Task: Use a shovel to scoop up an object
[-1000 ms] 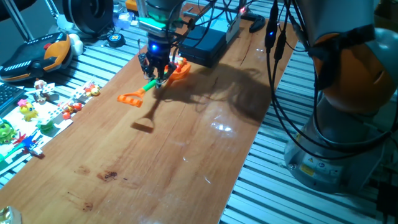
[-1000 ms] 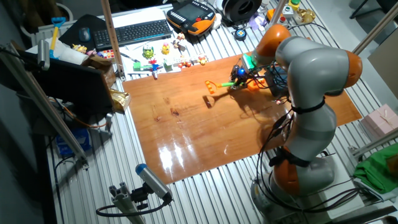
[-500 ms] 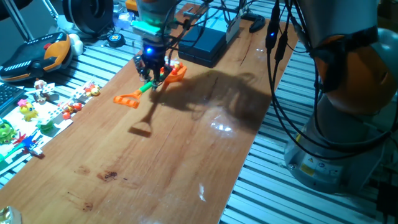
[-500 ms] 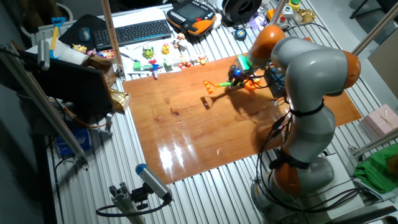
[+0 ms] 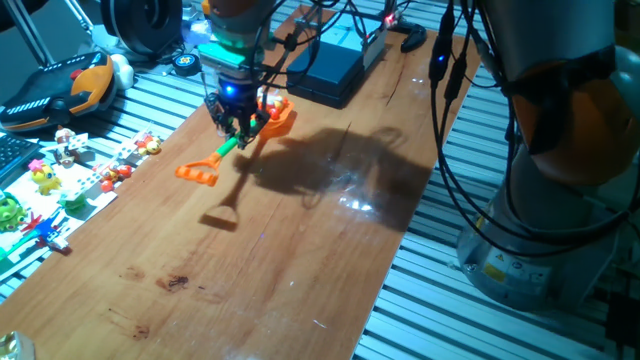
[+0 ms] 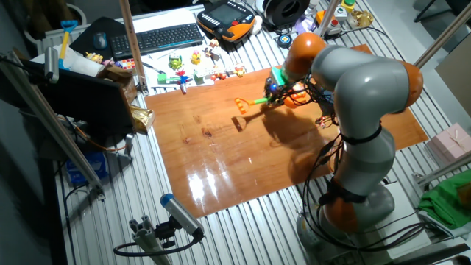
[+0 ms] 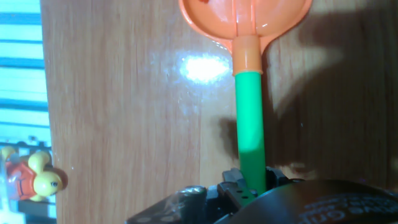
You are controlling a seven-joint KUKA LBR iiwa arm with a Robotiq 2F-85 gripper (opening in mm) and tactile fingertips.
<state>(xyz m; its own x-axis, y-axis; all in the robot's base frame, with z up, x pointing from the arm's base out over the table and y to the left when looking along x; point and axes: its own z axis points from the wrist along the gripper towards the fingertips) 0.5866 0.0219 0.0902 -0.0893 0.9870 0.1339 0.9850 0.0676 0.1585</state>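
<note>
Above the wooden bench (image 5: 300, 250), whose left edge is lined by small toy figures, with a black box (image 5: 325, 70) at the far end, the shovel (image 5: 228, 150) is held clear of the board by its green shaft in the closed claw (image 5: 238, 125).

Light is cast from above, and white glare patches are thrown onto the glossy table (image 5: 300, 250) in all three views. A broad soft shadow of the arm is laid across the wood in both fixed views, with a small separate shadow beneath the shovel (image 5: 232, 145). The fixed views are rather dim. In the hand view the hand (image 7: 249, 196) is blurred.
</note>
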